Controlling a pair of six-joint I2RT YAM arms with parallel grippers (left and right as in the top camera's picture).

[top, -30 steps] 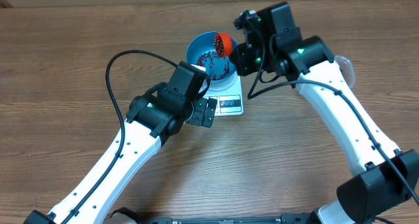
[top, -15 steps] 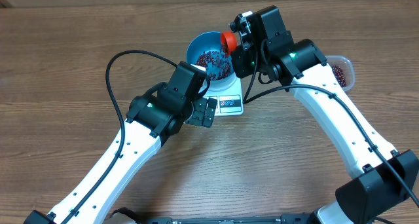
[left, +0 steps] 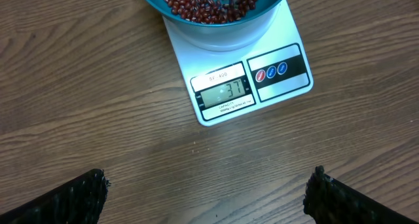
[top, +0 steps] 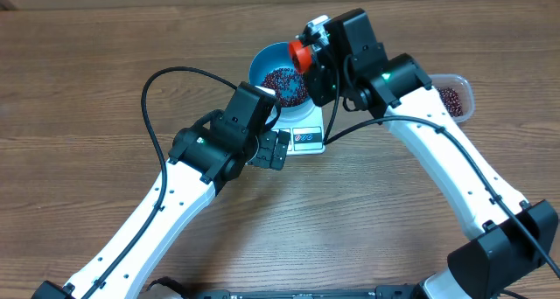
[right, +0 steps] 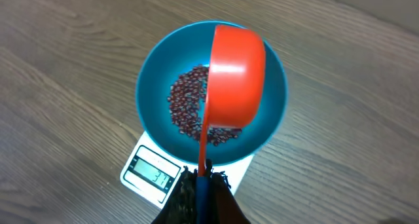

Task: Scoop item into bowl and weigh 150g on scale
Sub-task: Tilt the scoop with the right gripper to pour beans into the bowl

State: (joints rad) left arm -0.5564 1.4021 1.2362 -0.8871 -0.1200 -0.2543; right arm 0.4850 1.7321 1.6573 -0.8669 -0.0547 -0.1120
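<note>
My right gripper [right: 203, 188] is clamped on the scoop [right: 236, 76] handle at six o'clock, left gripper [left: 208, 178] agape; beans [right: 186, 109] seem loose, light.

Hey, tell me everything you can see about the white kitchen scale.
The scale is flat, white, rounded-rectangular and plastic-looking. It lies level on the wooden table. Its display reads 37; beside it sits a dark panel with red and blue buttons. The blue bowl, holding beans, stands on its platform.
</note>
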